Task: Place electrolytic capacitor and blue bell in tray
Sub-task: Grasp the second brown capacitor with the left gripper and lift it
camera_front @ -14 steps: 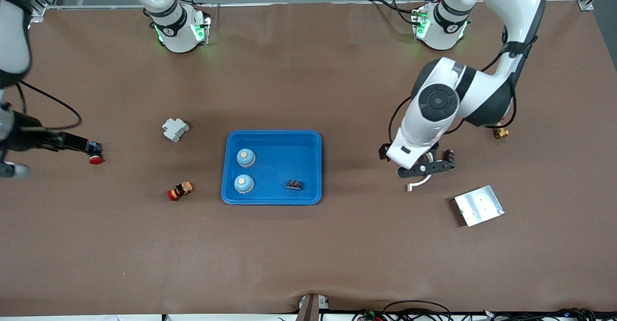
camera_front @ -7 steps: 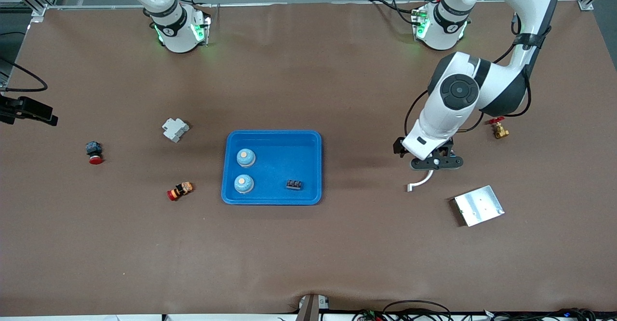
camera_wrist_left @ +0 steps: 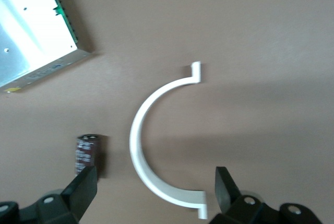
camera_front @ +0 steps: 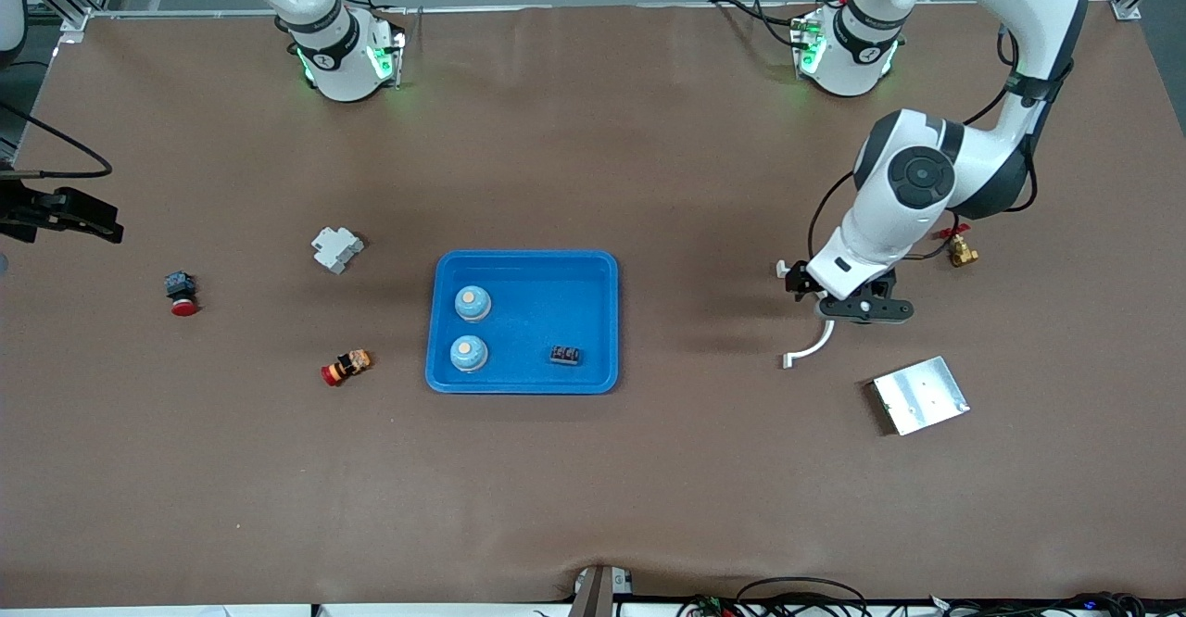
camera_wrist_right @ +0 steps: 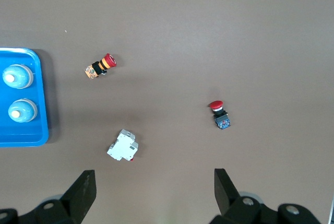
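Brown matting covers the whole table (camera_front: pixel 593 487); the blue tray (camera_front: pixel 593 270) sits near its middle, and inside it two blue bells (camera_front: pixel 473 303) stand one nearer the front camera than the other along the rim toward the right arm's end, with a small black terminal block (camera_front: pixel 565 355) by the tray's front corner toward the left arm's end; the electrolytic capacitor (camera_wrist_left: pixel 86 153) lies outside the tray on the mat, just beside a white curved clip (camera_wrist_left: pixel 156 145) and near a silver metal plate (camera_front: pixel 920 395); the left gripper (camera_wrist_left: pixel 151 190) hangs over that clip with its jaws spread wide and nothing between them; a brass valve (camera_front: pixel 959 248) rests toward the left arm's edge of the table; the right gripper (camera_wrist_right: pixel 151 190), also spread and empty, is over the right arm's end of the table, where a red push button (camera_front: pixel 181 293), a white breaker (camera_front: pixel 335 248) and a red-capped orange switch (camera_front: pixel 346 366) lie well apart.
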Motion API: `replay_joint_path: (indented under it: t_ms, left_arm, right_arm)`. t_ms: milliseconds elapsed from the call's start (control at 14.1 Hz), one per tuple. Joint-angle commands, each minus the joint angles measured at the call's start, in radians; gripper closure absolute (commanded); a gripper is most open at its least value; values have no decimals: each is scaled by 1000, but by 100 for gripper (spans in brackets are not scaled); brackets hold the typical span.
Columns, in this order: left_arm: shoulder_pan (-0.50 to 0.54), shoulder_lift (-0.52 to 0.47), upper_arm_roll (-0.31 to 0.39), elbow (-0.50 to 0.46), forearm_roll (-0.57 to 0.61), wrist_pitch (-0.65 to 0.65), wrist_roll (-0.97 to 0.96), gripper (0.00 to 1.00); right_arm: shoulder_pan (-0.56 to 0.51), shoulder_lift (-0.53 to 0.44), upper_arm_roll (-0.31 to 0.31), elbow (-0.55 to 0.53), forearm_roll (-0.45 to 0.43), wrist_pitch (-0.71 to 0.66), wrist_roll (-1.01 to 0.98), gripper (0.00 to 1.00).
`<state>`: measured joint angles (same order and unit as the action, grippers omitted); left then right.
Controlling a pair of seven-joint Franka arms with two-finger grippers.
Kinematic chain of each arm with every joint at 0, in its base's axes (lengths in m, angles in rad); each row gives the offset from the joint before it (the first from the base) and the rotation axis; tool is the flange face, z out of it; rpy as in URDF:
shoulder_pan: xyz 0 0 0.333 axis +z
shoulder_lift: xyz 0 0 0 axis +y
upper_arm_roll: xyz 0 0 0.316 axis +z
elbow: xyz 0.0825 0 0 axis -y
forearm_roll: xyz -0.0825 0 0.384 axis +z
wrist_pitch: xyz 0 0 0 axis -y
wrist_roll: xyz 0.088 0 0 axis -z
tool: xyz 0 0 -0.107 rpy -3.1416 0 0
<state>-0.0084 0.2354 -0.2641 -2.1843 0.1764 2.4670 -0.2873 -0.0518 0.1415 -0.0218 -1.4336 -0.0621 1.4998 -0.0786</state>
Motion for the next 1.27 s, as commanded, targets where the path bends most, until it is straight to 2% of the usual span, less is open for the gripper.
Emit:
replay_joint_path:
  t_ms: [0,142,283,779,1204]
  left_arm:
    - [73,-47,-12,-89,-2,68,107,0]
    - [122,-48,-12,-147,-2,146,163,0]
    - [159,-42,-12,-199,-2,242,220,0]
    - [197,-1,-9,-213,6,279,274,0]
    - [229,56,-7,-235,61,369,272,0]
  right_arm:
    - [-20,6,-10,21,42,-19,-4,0]
    - [-16,6,-39,21,62,-48,-4,0]
    - [-14,7,-35,33,56,-67,-3,0]
    - [-11,7,-32,38,51,-67,-7,0]
    - [-5,6,-32,62,53,-76,2,0]
